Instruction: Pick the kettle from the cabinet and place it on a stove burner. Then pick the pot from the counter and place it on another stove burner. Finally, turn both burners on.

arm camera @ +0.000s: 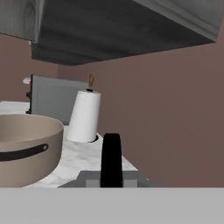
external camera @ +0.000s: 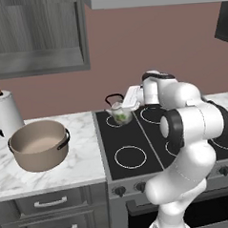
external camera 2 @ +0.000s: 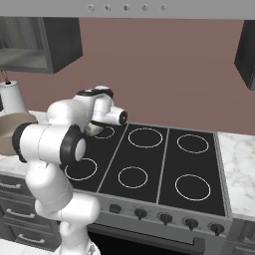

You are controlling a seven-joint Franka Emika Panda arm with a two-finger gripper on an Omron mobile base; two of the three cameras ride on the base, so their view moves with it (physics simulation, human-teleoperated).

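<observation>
The small floral kettle (external camera: 119, 114) is over the back left burner (external camera: 112, 121) of the black cooktop (external camera: 136, 138); whether it rests on the glass I cannot tell. My gripper (external camera: 123, 103) is shut on its thin black arched handle (arm camera: 111, 157), which stands upright between my fingers in the hand view. A sliver of the kettle (external camera 2: 92, 129) peeks out behind my arm in the right base view. The tan pot (external camera: 40, 145) with dark side handles sits on the marble counter (external camera: 83, 161) left of the stove. Above it, the dark grey cabinet (external camera: 35, 39) stands open.
A white paper-towel roll (external camera: 7, 114) stands behind the pot by the wall. A grey boxy appliance (arm camera: 52, 103) sits further along the counter. Dark knobs (external camera 2: 164, 217) line the stove front. Drawers (external camera: 49, 203) lie below the counter. A range hood (external camera 2: 124, 7) hangs overhead.
</observation>
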